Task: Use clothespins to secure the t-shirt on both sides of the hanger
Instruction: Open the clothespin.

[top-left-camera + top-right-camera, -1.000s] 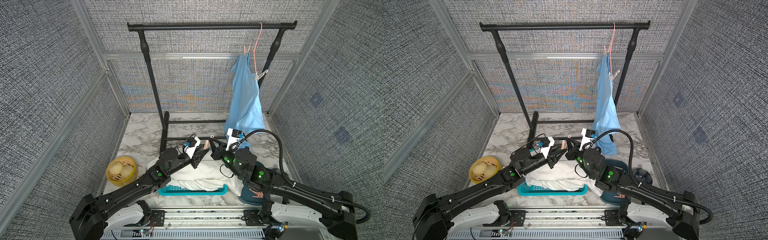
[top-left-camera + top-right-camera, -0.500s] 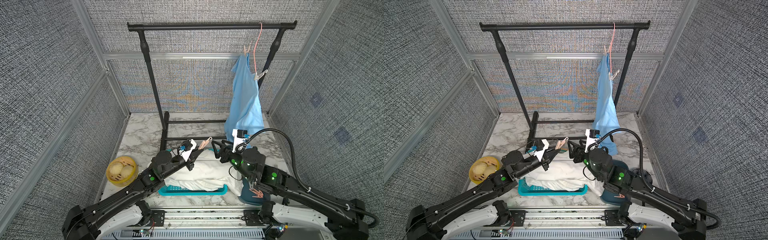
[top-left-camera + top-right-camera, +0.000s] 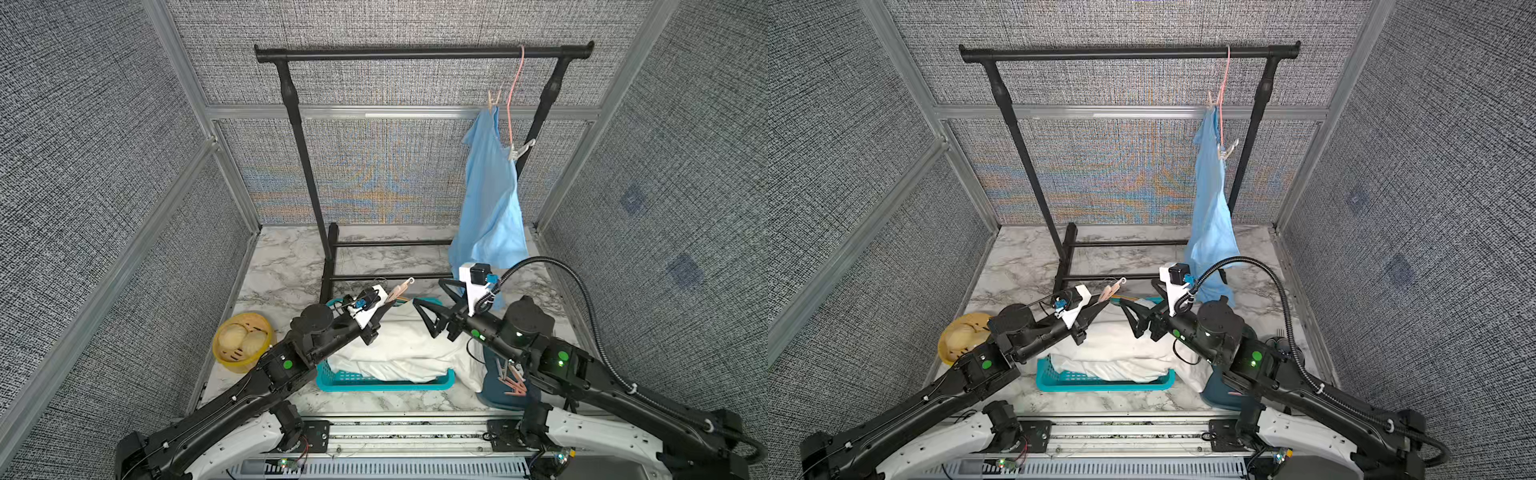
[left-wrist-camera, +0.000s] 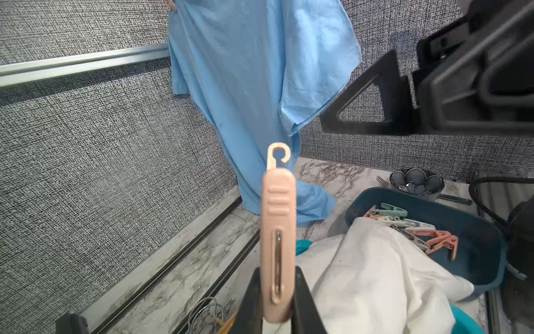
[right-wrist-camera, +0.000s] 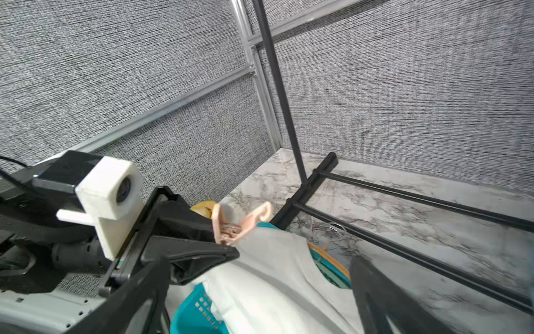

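Grey walls close round the marble table [image 3: 291, 266], with the black rack [image 3: 415, 53] at the back. Upper right in both top views, the soft, floppy blue t-shirt [image 3: 490, 208] hangs on the hanger [image 3: 512, 89]. My right gripper [image 3: 427, 294] is spread wide and empty. My left gripper [image 4: 276, 277] pinches the pink clothespin [image 4: 278, 225] mid-frame. It looks light, stiff and springy; I would squeeze its tail end. A second ago the right one was pressed together, right by it.

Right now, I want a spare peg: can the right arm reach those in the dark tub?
Probably yes: the right gripper is open and empty, and the pegs lie uncovered in the tub, but beneath its own forearm, so it must fold back.
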